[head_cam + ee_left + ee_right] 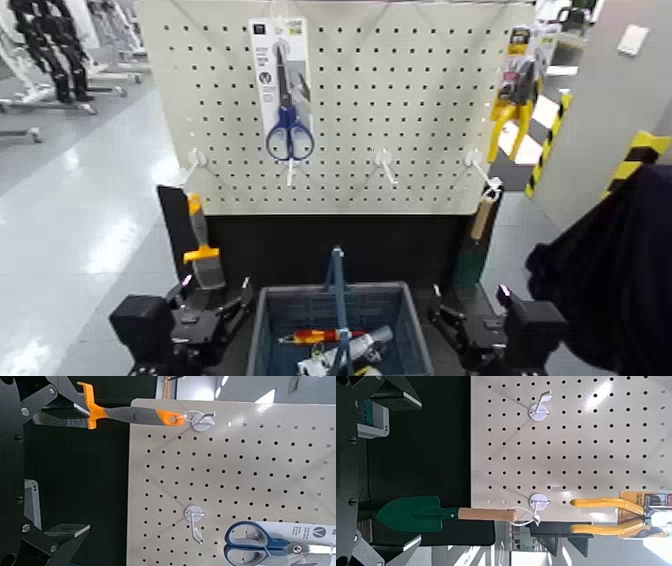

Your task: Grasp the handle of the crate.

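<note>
Two claws flank your crate point(268, 330): left claw point(215, 300) spread wide, empty; the handle point(338, 290), thin, light, probably flexible, stands upright mid-crate, so pinch its top; right claw point(462, 320) also spread, empty.

Left pincer point(215, 300), right pincer point(462, 318) open, low
</note>
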Motion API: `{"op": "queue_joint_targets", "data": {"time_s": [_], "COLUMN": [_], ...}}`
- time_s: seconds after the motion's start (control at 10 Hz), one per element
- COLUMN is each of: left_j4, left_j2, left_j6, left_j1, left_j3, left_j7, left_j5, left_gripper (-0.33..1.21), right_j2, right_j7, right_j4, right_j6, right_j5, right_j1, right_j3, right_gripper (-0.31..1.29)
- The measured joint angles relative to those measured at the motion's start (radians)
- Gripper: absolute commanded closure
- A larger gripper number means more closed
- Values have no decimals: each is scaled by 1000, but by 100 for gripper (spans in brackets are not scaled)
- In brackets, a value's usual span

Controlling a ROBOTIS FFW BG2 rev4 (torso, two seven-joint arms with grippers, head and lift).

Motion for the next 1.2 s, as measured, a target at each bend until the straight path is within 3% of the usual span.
{"op": "queue_joint_targets", "data": {"time_s": [0.2, 0.5, 0.8, 1.0, 1.2], "left_j4": [-20, -73, -38, 42, 133], "left_j2": [-6, -1, 49, 89, 111], "left_j6": [80, 318, 505, 583, 630], "left_j1": [-17, -76, -154, -220, -278], "left_j3": [16, 59, 71, 46, 13], "left_j7": [-61, -154, -180, -236, -282], "left_j5": [66, 239, 534, 725, 891], "left_gripper": [28, 28, 28, 28, 29], "right_j2": [1, -1, 0, 1, 1], "right_j7": [0, 0, 0, 0, 0], "right_j4": [2, 7, 12, 14, 18], "right_j6": [0, 4, 4, 2, -4], "right_j5": [0, 0, -3, -4, -7], "right_j1": [0, -5, -9, -9, -9], "right_j3": [2, 7, 9, 9, 9], "right_gripper": [14, 14, 14, 13, 14]}}
